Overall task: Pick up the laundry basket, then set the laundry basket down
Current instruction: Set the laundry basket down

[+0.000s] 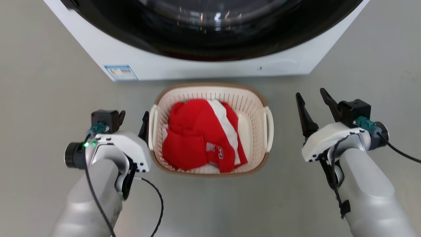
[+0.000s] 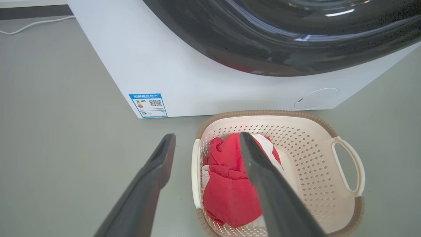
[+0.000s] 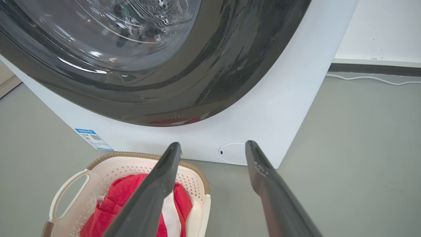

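Observation:
The laundry basket is cream-white with a brown rim and stands on the grey floor just in front of the washing machine. A red and white garment lies inside it. My left gripper is open close beside the basket's left handle. In the left wrist view the left gripper has one finger outside the basket and one over its inside, with the left handle lower between them. My right gripper is open, off to the right of the right handle, with floor between. The right wrist view has the basket at the lower left.
The white washing machine with its dark round door stands right behind the basket, a blue label on its lower front. A white cable runs along the floor by the wall. Grey floor lies on both sides of the basket.

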